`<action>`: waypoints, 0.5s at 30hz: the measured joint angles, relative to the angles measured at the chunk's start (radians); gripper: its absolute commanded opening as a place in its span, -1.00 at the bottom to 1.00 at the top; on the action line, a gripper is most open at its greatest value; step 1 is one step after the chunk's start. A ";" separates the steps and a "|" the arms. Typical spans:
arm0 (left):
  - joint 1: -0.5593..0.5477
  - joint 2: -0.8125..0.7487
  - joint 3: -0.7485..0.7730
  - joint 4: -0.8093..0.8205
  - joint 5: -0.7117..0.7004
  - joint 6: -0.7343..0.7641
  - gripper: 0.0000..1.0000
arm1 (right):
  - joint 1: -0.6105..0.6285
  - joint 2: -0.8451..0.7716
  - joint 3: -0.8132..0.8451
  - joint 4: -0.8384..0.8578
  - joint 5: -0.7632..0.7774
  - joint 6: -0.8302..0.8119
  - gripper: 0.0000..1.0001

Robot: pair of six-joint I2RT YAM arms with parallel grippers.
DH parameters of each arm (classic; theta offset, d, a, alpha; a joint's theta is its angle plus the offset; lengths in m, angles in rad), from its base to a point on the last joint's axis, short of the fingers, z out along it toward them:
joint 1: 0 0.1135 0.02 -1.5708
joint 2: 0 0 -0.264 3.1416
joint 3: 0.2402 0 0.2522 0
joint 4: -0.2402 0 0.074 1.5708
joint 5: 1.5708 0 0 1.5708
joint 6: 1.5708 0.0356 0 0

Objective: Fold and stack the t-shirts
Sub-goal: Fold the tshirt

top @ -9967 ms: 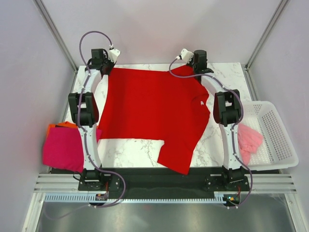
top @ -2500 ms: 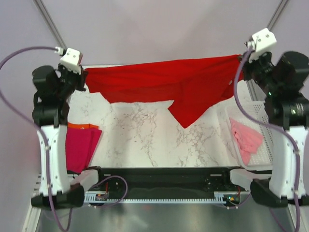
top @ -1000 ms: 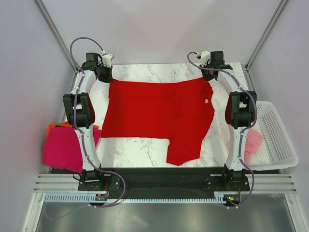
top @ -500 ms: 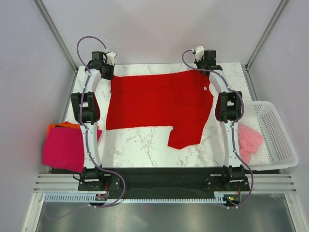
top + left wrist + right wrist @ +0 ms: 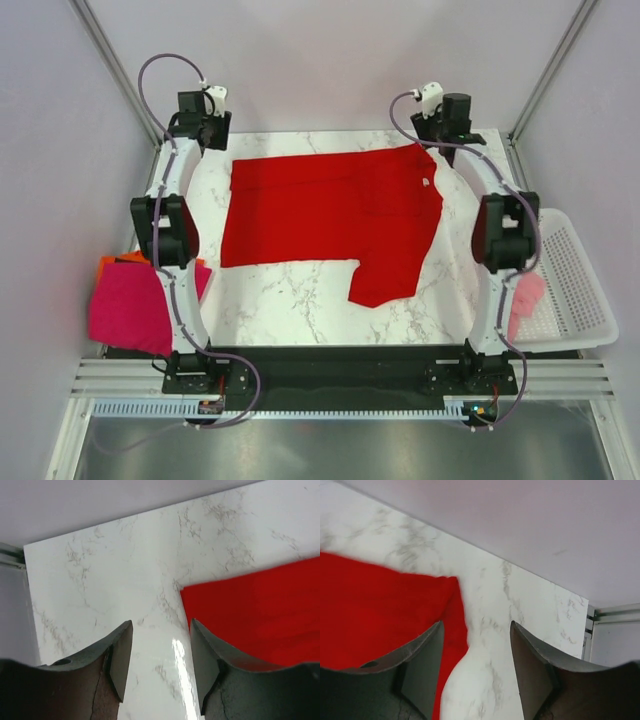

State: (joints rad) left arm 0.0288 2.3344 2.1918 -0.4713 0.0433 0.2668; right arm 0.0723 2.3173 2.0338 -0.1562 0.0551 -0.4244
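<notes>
Marble worktop (image 5: 300, 310) fills most of the top view, with plain pale walls around it; the red t-shirt (image 5: 330, 210) is the big thing, lying flat over the far half, long axis running left to right along the far edge, one sleeve (image 5: 385, 280) poking out toward the near edge. Looks laid out and already folded lengthwise, so I'd say the first fold is just done.

White basket (image 5: 590, 300) hangs off the right edge with a pale pink shirt (image 5: 528, 292) bunched in it; off the left edge sits a magenta shirt (image 5: 125, 310) on top of an orange one (image 5: 112, 262), so that's probably the stack.

Left gripper (image 5: 161, 625) is up by the far-left corner, fingers spread wide, nothing between them but bare marble; the shirt's corner lies just to the inner side of it, beside the fingers and not in the gap. Right gripper (image 5: 476, 626) is by the far-right corner, also spread wide and holding nothing; a sliver of the shirt's edge shows in its gap, though I can't tell if it touches the cloth.

So each arm has its own far corner close, and the cloth runs from the fingers toward the near edge; tiny white neck label (image 5: 427, 183) puts the collar on the right arm's side.
</notes>
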 measured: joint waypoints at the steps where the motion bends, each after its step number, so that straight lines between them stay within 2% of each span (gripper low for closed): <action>1: 0.001 -0.066 -0.068 -0.002 0.008 0.004 0.15 | 0.000 -0.088 -0.091 -0.009 -0.044 -0.013 0.26; 5: -0.001 -0.323 -0.351 0.008 0.057 0.018 0.11 | 0.045 -0.511 -0.473 -0.115 -0.244 -0.174 0.24; 9: -0.010 -0.461 -0.512 0.002 0.122 0.021 -0.03 | 0.180 -0.815 -0.819 -0.211 -0.373 -0.365 0.21; 13: -0.018 -0.507 -0.665 -0.005 0.179 0.022 -0.10 | 0.275 -0.960 -1.150 -0.315 -0.432 -0.523 0.19; 15: -0.018 -0.510 -0.735 -0.016 0.200 0.023 -0.11 | 0.296 -0.978 -1.244 -0.365 -0.432 -0.579 0.17</action>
State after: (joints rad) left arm 0.0105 1.8240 1.4563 -0.4873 0.2432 0.2897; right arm 0.3687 1.3396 0.7895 -0.5217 -0.3771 -1.0035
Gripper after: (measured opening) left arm 0.455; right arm 0.595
